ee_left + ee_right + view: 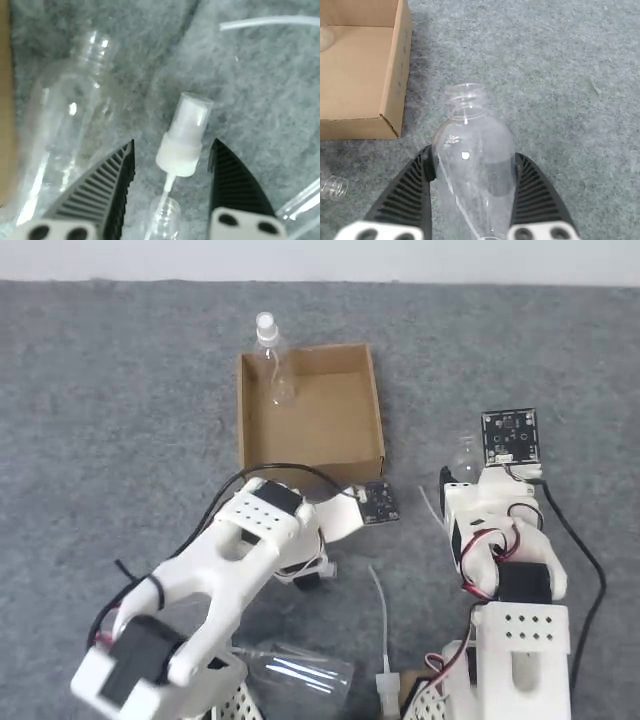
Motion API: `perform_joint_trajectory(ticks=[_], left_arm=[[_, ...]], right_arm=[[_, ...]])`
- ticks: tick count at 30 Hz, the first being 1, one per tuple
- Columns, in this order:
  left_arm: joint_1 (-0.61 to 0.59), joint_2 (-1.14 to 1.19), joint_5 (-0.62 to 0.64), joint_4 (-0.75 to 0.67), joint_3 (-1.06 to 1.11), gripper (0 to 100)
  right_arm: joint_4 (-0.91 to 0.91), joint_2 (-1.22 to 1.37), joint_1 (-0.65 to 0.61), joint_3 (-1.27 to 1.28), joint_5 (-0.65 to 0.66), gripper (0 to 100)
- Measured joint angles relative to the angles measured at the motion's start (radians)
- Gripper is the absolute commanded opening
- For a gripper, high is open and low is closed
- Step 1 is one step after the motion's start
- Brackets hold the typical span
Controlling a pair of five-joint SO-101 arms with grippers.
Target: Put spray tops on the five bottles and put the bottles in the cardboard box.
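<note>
Left gripper (173,145) wide, straddling spray top (186,132), seemingly not touching. Right gripper (473,155) clamps bottle (472,180); box (378,410) at its 10 o'clock. 1 topped bottle (277,370) inside.

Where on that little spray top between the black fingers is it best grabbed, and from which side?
Likely the wide white collar of the spray top, pinched across its sides: it looks the broadest, firmest part, whereas the dip tube is thin. The open left gripper straddles it from the tube end, so closing straight in should do.
</note>
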Motion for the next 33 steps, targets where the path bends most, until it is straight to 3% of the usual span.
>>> perform_joint_trajectory(ticks=[7, 13, 28, 33], left_arm=[[0.003, 0.206, -0.021, 0.049, -0.109, 13], [0.029, 0.235, -0.021, 0.086, -0.144, 1], [0.037, 0.229, 0.025, 0.097, -0.149, 1], [0.032, 0.107, 0.037, 0.094, -0.137, 1]], right_arm=[[0.0, 0.0, 0.0, 0.0, 0.0, 0.6], [0.0, 0.0, 0.0, 0.0, 0.0, 0.6], [0.0, 0.0, 0.0, 0.0, 0.0, 0.6], [0.0, 0.0, 0.0, 0.0, 0.0, 0.6]])
